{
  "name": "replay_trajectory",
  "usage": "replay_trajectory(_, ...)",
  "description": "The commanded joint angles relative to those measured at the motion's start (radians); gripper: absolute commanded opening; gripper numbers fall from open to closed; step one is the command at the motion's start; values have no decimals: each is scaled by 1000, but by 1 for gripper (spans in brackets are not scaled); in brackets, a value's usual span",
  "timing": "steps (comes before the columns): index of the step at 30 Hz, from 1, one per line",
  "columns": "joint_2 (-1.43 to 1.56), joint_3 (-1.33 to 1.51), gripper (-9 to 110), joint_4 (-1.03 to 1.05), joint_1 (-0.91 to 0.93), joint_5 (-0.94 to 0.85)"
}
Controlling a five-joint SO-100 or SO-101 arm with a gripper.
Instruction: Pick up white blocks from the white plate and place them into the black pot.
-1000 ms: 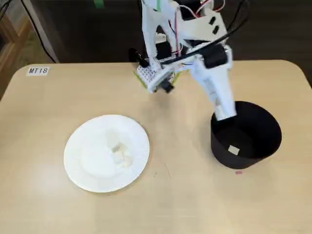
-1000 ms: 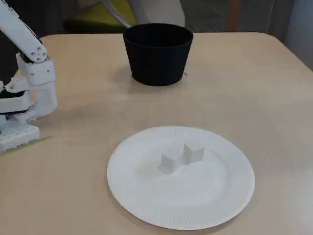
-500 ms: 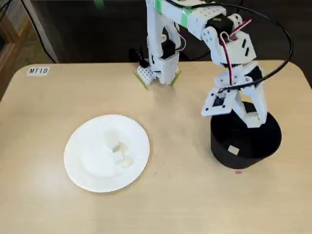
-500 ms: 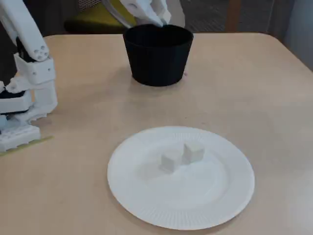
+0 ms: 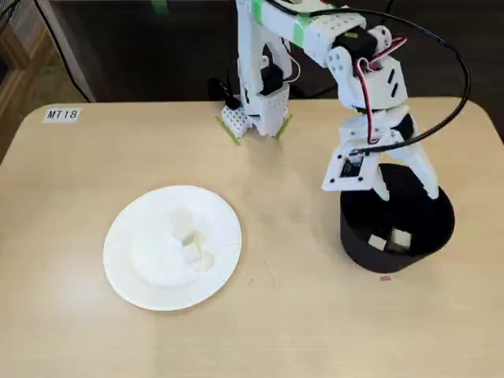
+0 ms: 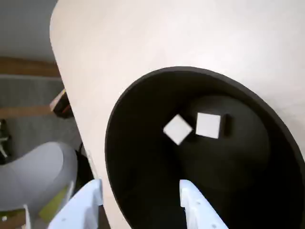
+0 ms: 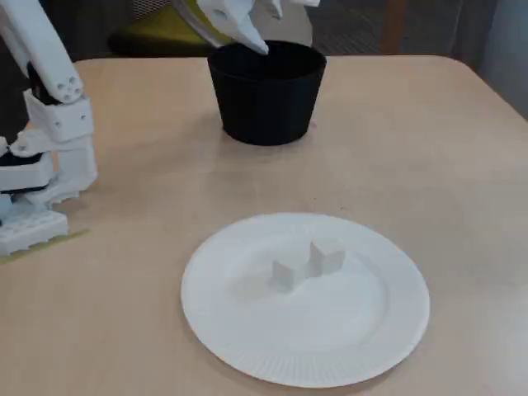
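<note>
— Two white blocks (image 5: 390, 239) are lying on the floor of the black pot (image 5: 356, 236) in the fixed view from above, side by side near its front wall. The gripper (image 5: 408, 189) hangs just over the pot's mouth with its fingers spread wide and nothing between them.

— And the white plate (image 5: 126, 268)?

— Well to the left of the pot in that view, on the tan table (image 5: 71, 181). Two more cream cubes (image 5: 194, 246) sit a little right of its middle, close together. A small label (image 5: 61, 114) is stuck near the table's far left corner, and the arm's base (image 5: 253, 118) stands at the far edge.

— What does the wrist view give you?

— It looks down at a slant into the pot (image 6: 138, 162). The two blocks (image 6: 193, 127) rest on the bottom, almost touching, one turned like a diamond and the other square-on. Both white fingertips (image 6: 193, 202) poke in from the bottom edge, far apart, empty; one is over the pot's inside, the other outside its rim.

— And the low fixed view?

— The plate (image 7: 247, 346) is nearest, with its two cubes (image 7: 307, 264) just beside each other near the centre. The pot (image 7: 266, 103) stands behind it, its inside hidden. The gripper (image 7: 262, 21) hangs above the rim, fingers apart. The arm's base (image 7: 37, 181) is at the left edge.
</note>
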Motion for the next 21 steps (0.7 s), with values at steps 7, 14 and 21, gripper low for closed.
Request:
replay_trajectory(7,83,-14,-2,57,126,126)
replay_trajectory(14,155,-14,-2,190,405,307)
replay_trajectory(21,129,-14,-2,264,681,380)
